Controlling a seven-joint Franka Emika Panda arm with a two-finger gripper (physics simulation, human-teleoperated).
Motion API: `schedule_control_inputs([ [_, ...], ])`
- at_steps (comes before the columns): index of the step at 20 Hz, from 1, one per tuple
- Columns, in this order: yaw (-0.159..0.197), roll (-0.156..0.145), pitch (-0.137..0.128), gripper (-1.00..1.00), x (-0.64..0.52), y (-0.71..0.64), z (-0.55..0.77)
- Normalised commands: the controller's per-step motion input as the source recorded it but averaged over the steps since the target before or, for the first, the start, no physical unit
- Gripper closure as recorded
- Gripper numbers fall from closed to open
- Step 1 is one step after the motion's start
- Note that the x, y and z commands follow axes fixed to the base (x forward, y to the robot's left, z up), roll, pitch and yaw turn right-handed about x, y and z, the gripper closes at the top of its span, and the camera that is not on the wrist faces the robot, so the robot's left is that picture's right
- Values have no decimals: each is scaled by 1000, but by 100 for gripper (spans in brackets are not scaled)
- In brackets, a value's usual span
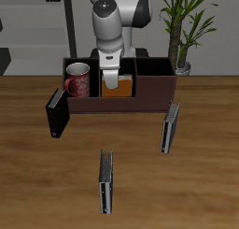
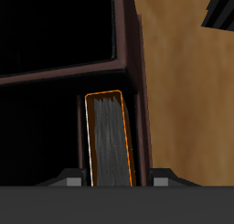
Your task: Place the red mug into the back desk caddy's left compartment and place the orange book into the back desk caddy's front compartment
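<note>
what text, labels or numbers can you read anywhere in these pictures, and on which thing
None: no word, label, brand, number or sign can be read in either view.
Red speckled mug: a pink-white pattern only, no lettering.
Plain orange hardcover book: bare orange cover and grey-white page edges, no title.
Dark brown-maroon desk caddy: blank walls.
Black book and two grey-black books: no marks visible; too small to rule out fine print.

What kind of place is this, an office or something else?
Most likely a simulated office or study desk: a wooden table carries a desk caddy holding a red mug and an orange book, upright books stand around it, and a potted plant sits behind.
</note>
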Motion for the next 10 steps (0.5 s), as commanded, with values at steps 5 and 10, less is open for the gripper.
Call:
schedule_control_inputs([
  [5,-14,5,-25,-100,11,13,133],
  [10,-15,3,-38,-100,-45,-17,237],
])
